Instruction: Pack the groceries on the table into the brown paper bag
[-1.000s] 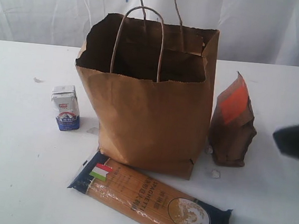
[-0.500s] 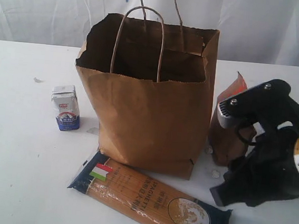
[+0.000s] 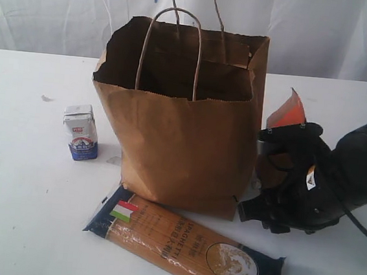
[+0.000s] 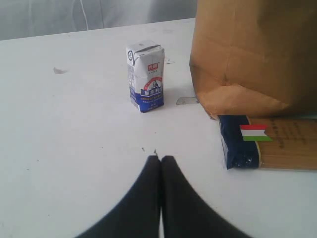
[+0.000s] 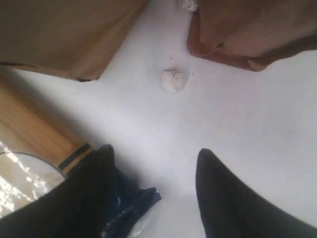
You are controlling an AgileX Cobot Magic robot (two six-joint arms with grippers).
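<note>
The brown paper bag (image 3: 183, 144) stands open in the middle of the white table (image 3: 20, 213). Left of it stands the small milk carton (image 3: 80, 132); the long spaghetti pack (image 3: 186, 245) lies flat in front. The brown-orange pouch (image 3: 288, 115) stands right of the bag, mostly hidden by my right arm (image 3: 335, 184). My right gripper (image 5: 154, 151) is open and low over the table, between the spaghetti pack's end (image 5: 29, 144) and the pouch (image 5: 247, 29), empty. My left gripper (image 4: 161, 158) is shut and empty, short of the carton (image 4: 145, 75). Tin, bottle and jar do not show.
A tiny foil-wrapped ball (image 5: 173, 80) lies on the table just ahead of my right gripper, and another (image 5: 187, 4) sits by the pouch's foot. The bag's corner (image 5: 64, 34) is close on one side. White curtain hangs behind the table.
My right arm has come in from the right edge and dropped leftwards in front of the pouch, ending low by the bag's front right corner. Groceries and bag have not moved.
</note>
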